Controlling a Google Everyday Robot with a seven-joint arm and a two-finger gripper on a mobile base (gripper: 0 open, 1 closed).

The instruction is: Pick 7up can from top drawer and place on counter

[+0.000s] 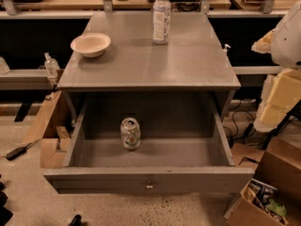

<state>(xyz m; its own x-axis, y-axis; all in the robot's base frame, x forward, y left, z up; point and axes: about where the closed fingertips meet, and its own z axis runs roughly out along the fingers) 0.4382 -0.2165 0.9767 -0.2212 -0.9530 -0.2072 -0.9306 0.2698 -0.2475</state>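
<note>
One 7up can [130,133] stands upright on the floor of the top drawer [188,178], left of centre and toward the back, apart from every wall. The drawer is pulled well out, so opening looks done, and the step in hand is the reach for the can, not yet begun. The gripper [282,41] hangs at the right edge of the view, about level with the counter [150,62] and well apart from the can; it is open. The next move likely calls for bringing it left and down into the drawer, under the counter's front lip, to take the can by its body. Placement should then avoid the bowl [91,44] and the clear bottle [161,18] on the counter.
</note>
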